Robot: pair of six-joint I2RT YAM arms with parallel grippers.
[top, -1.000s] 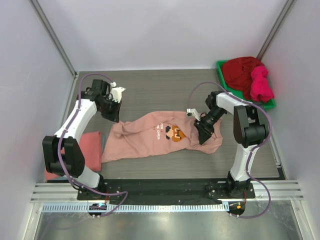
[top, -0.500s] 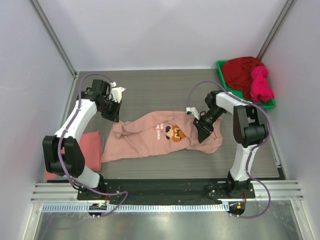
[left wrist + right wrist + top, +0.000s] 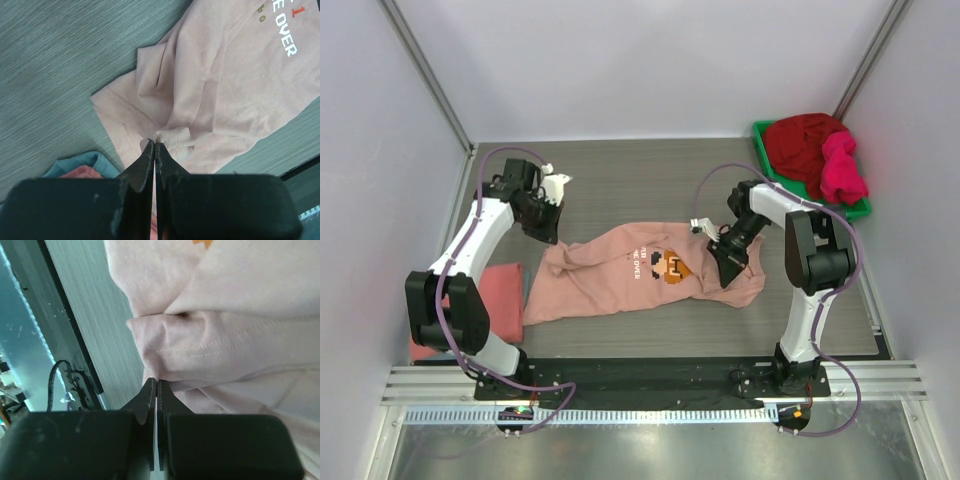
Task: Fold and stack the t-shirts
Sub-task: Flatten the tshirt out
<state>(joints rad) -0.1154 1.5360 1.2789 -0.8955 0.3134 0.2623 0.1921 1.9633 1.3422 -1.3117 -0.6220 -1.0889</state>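
The pale pink t-shirt with an orange-brown pixel graphic lies crumpled across the middle of the table. My left gripper is shut on its upper left corner; the left wrist view shows the jaws pinching a stitched hem of the shirt. My right gripper is shut on the shirt's right end; the right wrist view shows the jaws pinching a hem fold of the shirt. A folded coral-red t-shirt lies at the left. Dark red and magenta t-shirts are heaped in the bin.
The green plastic bin stands at the back right corner. A black rail runs along the near table edge, close below the right gripper. A teal cloth edge shows beside the coral-red shirt in the left wrist view.
My right gripper has closed on the shirt's right end. The left arm has not moved.
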